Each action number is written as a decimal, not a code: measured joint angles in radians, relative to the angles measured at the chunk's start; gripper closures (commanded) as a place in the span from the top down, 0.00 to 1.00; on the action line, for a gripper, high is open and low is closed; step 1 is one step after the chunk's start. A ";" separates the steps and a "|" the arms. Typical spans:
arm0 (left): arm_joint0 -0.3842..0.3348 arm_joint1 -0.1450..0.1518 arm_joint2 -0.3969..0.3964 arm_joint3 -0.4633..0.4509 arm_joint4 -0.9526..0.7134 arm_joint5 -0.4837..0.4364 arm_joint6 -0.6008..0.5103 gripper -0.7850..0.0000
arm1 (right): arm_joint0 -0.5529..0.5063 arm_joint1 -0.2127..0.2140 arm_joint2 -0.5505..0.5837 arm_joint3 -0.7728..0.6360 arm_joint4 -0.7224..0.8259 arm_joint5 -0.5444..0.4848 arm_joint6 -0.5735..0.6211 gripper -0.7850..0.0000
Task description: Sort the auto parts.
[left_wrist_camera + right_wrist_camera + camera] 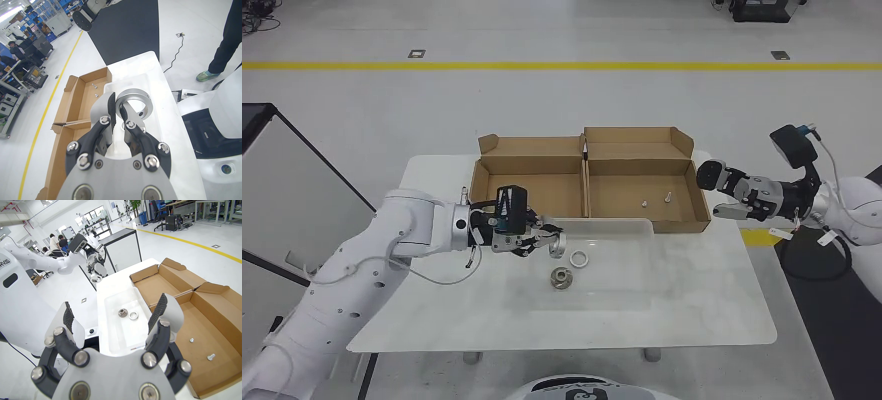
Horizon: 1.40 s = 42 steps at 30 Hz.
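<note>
My left gripper point(545, 241) point(117, 108) is shut on a large silver ring point(555, 243) point(146, 108), one finger inside it and one outside, held above the left end of the white tray point(632, 262) point(121, 336). In the tray lie a metal flange point(559, 278) point(122, 313) and a small white ring point(580, 258) point(133, 315). Two bolts point(644, 203) point(667, 197) point(211, 357) rest in the right cardboard box point(622, 190). My right gripper point(712, 178) point(113, 313) stands open and holds nothing, beside that box's right wall.
The left cardboard box point(542, 195) has a bare floor and stands just behind the left gripper. Both boxes have raised back flaps. A person's legs point(223, 49) stand on the floor past the table's right end. A white cabinet with a black frame point(262, 190) stands left of the table.
</note>
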 measured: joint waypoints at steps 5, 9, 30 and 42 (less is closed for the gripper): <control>0.022 -0.003 -0.014 0.010 -0.063 -0.002 0.077 0.00 | 0.000 0.000 0.000 0.000 0.000 0.000 0.000 1.00; 0.044 0.000 -0.018 0.017 -0.127 -0.007 0.173 0.00 | 0.000 0.000 0.000 0.000 0.000 0.000 0.000 1.00; 0.141 0.080 -0.011 0.035 -0.077 -0.006 0.972 0.00 | 0.000 0.000 0.000 0.000 0.000 0.000 0.000 1.00; 0.198 0.082 -0.096 -0.051 -0.312 -0.006 0.954 0.00 | 0.000 0.000 0.000 0.000 0.000 0.000 0.000 1.00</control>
